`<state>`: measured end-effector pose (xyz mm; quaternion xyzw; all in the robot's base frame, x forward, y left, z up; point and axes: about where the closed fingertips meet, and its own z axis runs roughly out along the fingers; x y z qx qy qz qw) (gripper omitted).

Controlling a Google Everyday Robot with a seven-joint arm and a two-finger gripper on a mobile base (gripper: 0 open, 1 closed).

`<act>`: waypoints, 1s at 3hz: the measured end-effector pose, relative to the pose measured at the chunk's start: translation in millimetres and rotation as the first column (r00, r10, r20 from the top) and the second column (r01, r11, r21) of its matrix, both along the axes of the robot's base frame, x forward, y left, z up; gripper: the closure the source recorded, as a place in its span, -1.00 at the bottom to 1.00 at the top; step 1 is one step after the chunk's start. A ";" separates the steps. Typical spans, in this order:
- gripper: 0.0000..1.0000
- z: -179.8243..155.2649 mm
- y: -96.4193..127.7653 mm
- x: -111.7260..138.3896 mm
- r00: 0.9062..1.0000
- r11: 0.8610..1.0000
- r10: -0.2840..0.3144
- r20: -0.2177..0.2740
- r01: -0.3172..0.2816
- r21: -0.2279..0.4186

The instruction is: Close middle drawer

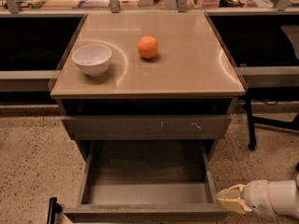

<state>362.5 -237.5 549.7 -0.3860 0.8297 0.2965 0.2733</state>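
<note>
The middle drawer (pixel 145 174) is pulled well out below the table's (pixel 196 73) front edge. The gripper (pixel 225 198), fingers pressed together, is held just beside the drawer's front right corner. The front panel is best pushed squarely, near its middle. A bowl (pixel 92 59) is set at the table's left and an orange (pixel 147 47) near its middle; speckled floor (pixel 32 162) lies around.

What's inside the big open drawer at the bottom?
The middle drawer shows only its bare grey floor. Its rear part is hidden under the scratched drawer face above. The end effector sits outside, beside its front right corner.
</note>
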 end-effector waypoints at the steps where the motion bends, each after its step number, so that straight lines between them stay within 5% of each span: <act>1: 1.00 -4.8 2.3 -8.1 1.000 1.000 -0.019 -0.005 0.019 0.005; 3: 1.00 -56.9 0.2 -15.0 0.994 0.996 -0.055 -0.098 0.062 0.064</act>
